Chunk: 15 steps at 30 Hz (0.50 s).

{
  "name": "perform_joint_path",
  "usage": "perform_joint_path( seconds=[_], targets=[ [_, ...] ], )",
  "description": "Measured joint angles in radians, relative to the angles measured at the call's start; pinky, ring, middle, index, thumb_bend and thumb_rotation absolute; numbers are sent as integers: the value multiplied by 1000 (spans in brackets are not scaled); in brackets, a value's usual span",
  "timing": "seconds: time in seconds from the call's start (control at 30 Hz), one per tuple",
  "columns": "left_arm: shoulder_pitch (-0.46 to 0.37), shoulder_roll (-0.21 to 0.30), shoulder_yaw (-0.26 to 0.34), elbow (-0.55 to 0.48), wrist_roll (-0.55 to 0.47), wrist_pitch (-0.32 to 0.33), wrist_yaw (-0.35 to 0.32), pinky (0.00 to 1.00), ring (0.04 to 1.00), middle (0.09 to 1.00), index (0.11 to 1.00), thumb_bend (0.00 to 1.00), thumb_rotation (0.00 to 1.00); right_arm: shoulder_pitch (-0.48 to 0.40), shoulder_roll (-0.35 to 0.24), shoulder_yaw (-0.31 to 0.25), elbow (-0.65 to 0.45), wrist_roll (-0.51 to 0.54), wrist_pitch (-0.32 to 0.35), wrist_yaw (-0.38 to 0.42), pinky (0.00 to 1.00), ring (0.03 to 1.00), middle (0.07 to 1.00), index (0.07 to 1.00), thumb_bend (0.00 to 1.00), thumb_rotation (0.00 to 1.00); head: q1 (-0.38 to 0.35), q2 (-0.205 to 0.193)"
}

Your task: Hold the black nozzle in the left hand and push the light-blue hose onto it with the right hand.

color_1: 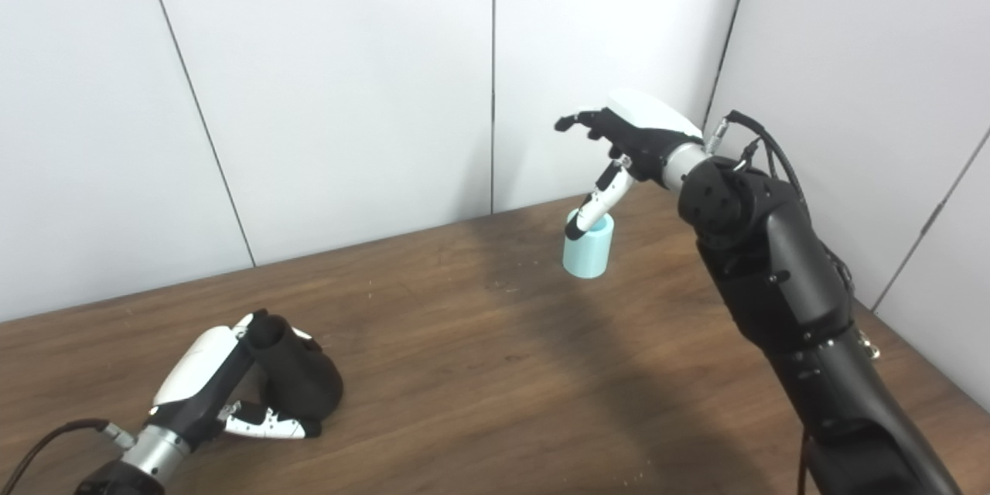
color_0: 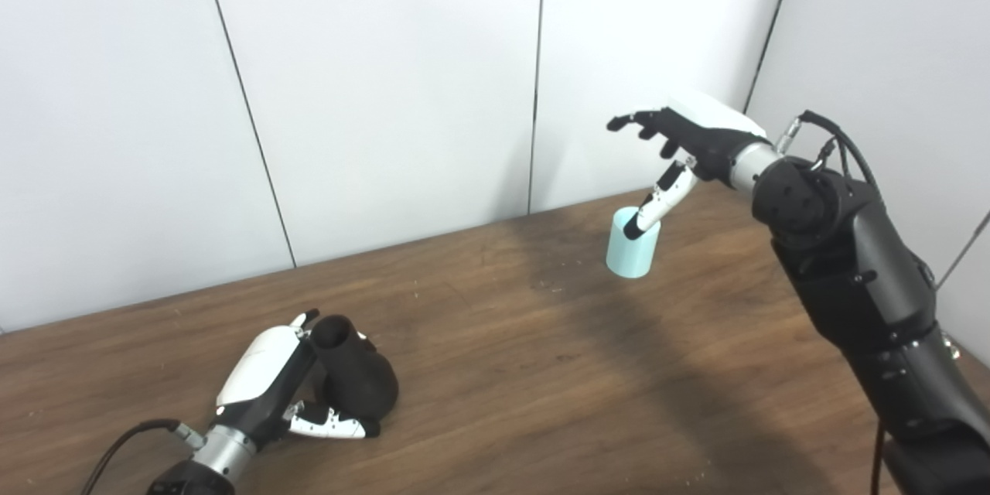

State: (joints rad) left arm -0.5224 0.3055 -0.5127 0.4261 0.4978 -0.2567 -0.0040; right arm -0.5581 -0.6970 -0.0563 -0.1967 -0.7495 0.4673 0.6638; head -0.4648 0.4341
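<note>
Bright, even light fills both views. A broad soft shadow crosses the table point(color_0: 541, 371) at centre. Focus is slightly soft throughout.

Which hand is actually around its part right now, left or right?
The left hand: it wraps the black nozzle on the table. The right hand hangs open above the light-blue hose, its thumb not yet reaching the rim.

Left hand point(color_0: 267, 383): glossy white back shell over black frame, white finger segments ending in black tips, silver wrist collar, black cable trailing off. Right hand point(color_0: 684, 141): same white shell, black fingers, silver cuff. Right forearm point(color_0: 858, 278) showing bulky matte-black casing, round screw-dotted joint, black cables looping above.
</note>
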Motion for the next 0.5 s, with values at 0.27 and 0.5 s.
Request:
perform_joint_path(
  seconds=[0.27,0.5],
  targets=[
    [-5,2,-4,6,-3,-1,0,1000,617,479,490,525,0,-70,-25,79,204,-23,0,4,712,899,964,869,977,223,0,0],
    [-7,4,-8,9,-3,-1,0,1000,617,479,490,525,0,-85,-27,159,287,-21,-4,0,721,911,994,886,973,214,8,6]
  ],
)
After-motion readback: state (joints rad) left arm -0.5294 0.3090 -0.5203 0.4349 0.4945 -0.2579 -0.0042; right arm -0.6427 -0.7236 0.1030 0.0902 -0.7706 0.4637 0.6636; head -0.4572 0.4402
